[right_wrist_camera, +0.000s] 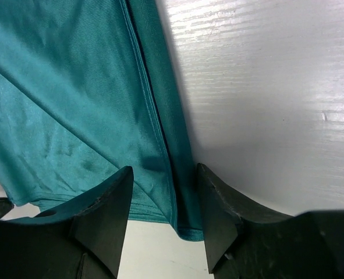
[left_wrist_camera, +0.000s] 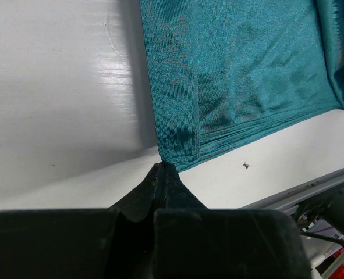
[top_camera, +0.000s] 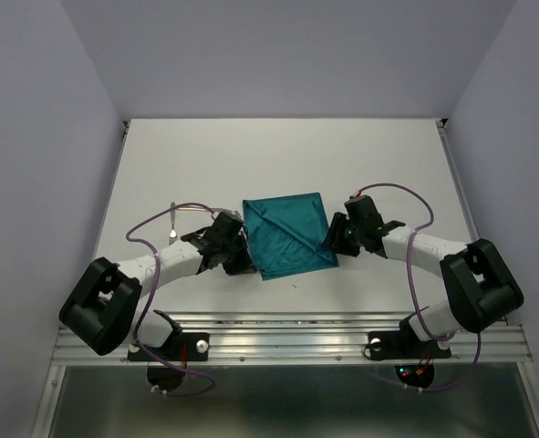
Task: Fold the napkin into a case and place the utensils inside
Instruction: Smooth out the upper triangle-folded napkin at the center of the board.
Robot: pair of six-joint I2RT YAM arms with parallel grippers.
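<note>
Right jaws parted astride napkin (right_wrist_camera: pixel 73 104) edge, left jaws shut at its corner

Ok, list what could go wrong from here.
1. The right jaws stand open astride the napkin at its folded edge; closing may catch only the top layer and undo the fold.
2. The left jaws are shut at the napkin's near corner; moving may drag the cloth.
3. A utensil lies beside a cable; an arm swing may knock it.
</note>
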